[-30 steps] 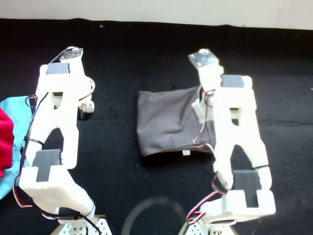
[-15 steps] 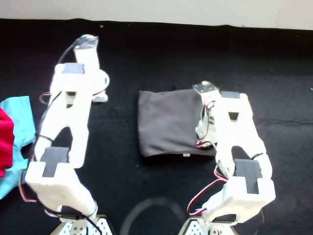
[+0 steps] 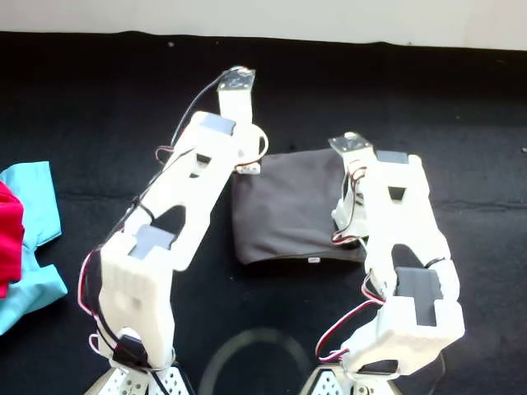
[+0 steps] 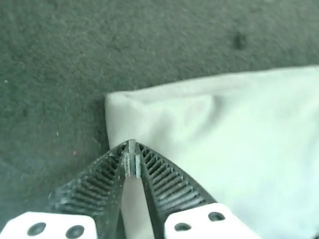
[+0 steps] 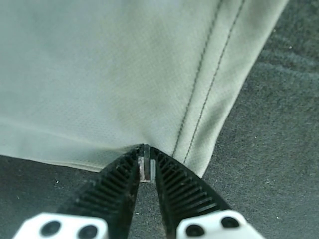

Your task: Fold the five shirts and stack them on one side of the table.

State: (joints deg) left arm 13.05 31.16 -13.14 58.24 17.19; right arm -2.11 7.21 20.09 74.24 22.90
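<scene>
Partly off-frame: red shirt [image 3: 6, 239], teal shirt [image 3: 33, 197].

Two arms [image 3: 177, 214] [image 3: 403, 222] and three shirts — grey shirt [image 3: 280, 206], teal shirt [image 3: 37, 197], red shirt [image 3: 6, 234].

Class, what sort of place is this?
Likely a robotics lab bench: a white left arm and right arm at a black-covered table, a folded grey shirt between them, a red shirt and turquoise shirt aside.

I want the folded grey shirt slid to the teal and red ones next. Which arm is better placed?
Left, probably: the left gripper sits at the grey shirt's corner on the teal shirt's side; the right gripper is on the far edge.
</scene>
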